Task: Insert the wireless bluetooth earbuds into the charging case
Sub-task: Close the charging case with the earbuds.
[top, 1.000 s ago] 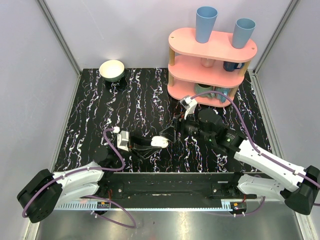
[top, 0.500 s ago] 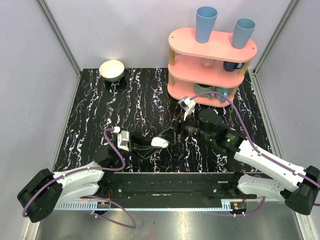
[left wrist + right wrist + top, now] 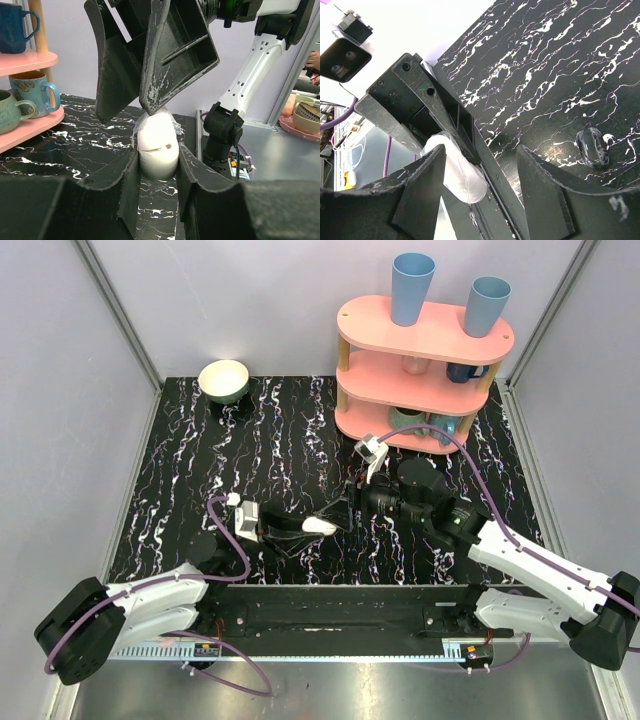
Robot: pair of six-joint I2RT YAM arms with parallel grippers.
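ok so the charging case (image 3: 157, 155) is only partly showing: the left gripper (image 3: 158, 165) is covering its sides and the right gripper (image 3: 127, 114) is hiding its top. From overhead it's looking way too tiny to read. A dark glossy lump (image 3: 592, 146) on the table (image 3: 560, 60) is looking too blurry to name.

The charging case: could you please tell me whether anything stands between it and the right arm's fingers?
Nothing visible does. The right fingers, spread open, hang directly above the charging case, one tip at its top. The left fingers grip only its sides.
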